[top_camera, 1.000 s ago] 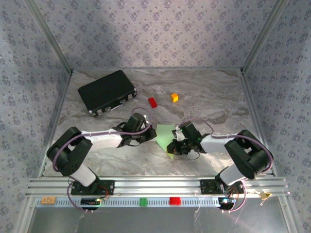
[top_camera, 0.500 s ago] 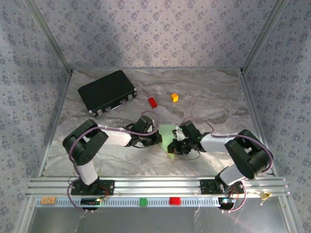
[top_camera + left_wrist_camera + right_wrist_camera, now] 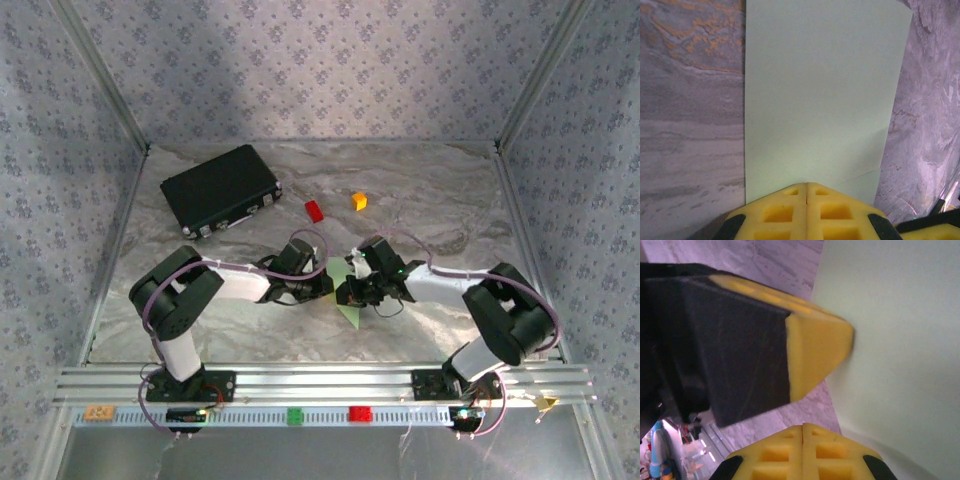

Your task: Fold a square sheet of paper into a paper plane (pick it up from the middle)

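Starting with the only container: the black case (image 3: 220, 188) sits shut at the far left of the table (image 3: 440, 200), so no telling what's inside. The light green paper sheet (image 3: 815, 90) lies mid-table between the two tools, long axis running far-to-near in the top view and narrowing to a point toward the near edge. Both arms reach low and inward, wrists almost meeting over the paper, and the left tool (image 3: 806, 200) and right tool (image 3: 803, 440) each have their yellow pads squeezed together at the sheet's edge, though I can't tell if any paper's actually pinched in there.
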Tool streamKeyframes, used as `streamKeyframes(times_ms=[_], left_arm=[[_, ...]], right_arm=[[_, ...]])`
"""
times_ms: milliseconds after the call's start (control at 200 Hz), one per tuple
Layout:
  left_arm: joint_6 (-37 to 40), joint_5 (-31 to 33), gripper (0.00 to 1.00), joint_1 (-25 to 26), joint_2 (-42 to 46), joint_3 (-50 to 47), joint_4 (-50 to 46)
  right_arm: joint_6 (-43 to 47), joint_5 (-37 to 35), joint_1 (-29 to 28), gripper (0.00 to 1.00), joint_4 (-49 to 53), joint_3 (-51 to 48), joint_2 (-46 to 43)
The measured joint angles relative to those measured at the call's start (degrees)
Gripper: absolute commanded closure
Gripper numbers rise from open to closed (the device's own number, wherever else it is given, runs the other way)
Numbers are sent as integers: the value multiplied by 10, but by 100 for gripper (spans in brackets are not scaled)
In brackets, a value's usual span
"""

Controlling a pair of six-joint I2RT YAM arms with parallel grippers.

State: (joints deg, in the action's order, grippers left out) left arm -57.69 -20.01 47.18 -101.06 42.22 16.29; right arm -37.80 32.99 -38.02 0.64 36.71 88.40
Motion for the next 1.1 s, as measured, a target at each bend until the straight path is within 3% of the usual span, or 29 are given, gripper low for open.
streamKeyframes(times_ms=[295,919,1099], left_arm=[[0,1,100,1,0,0,-1],[-4,-1,100,2,-4,3,0],[-11,-1,100,2,-4,3,0]], right_arm=[[0,-6,-2,96,-15,-12,30],[-34,-18,-1,94,-23,-188,-168],[-41,-37,2,93,17,-208,-228]])
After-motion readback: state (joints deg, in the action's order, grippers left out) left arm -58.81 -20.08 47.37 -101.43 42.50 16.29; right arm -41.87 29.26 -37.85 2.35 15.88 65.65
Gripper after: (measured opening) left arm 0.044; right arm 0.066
